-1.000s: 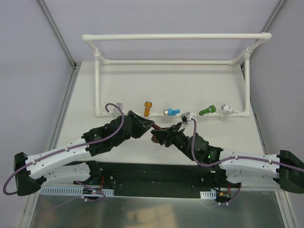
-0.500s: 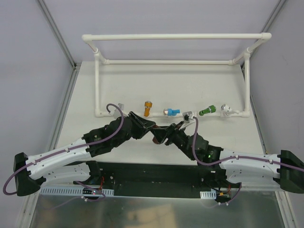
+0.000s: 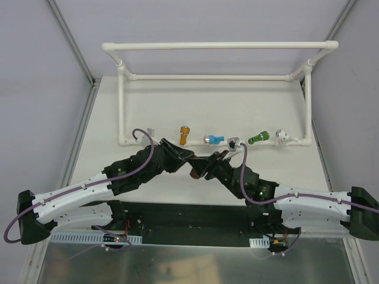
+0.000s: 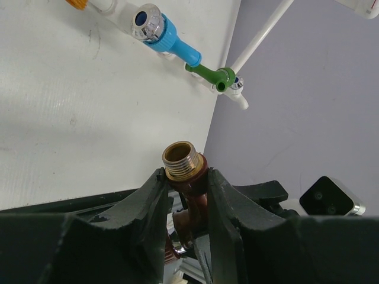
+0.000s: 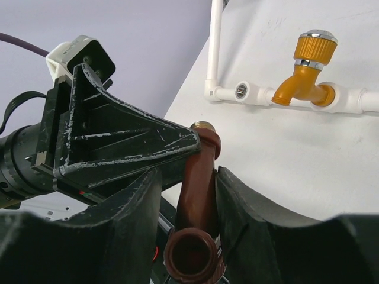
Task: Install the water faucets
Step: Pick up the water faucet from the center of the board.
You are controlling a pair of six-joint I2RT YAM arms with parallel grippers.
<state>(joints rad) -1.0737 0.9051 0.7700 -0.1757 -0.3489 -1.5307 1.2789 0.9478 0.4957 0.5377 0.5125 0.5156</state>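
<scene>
- Top external view: the brown faucet [image 3: 193, 171] is held off the table [image 3: 237, 112] at its near middle, between the two arms' tips and well short of the white pipe frame [image 3: 219, 45]
- Orange faucet [image 3: 185, 135], blue faucet [image 3: 214, 139] and green faucet [image 3: 257, 138] already sit in a row on the frame's near rail
- Left wrist view: the left gripper [image 4: 183, 177] pinches the brown faucet's neck from both sides, just below the brass threaded end [image 4: 179, 158], which points up and away
- Right wrist view: the right gripper [image 5: 189, 173] straddles the brown body, with the far finger touching or nearly so and a gap on the near side; I cannot tell whether it is clamping
- An open socket [image 5: 241, 90] with a silver ring shows on the rail beside the orange faucet
- Handling, as a judgement: it looks light, rigid and hard, with smooth plastic that may slip or twist; grip the straight body and keep the threads bare
- No brand, label or readable writing shows anywhere
</scene>
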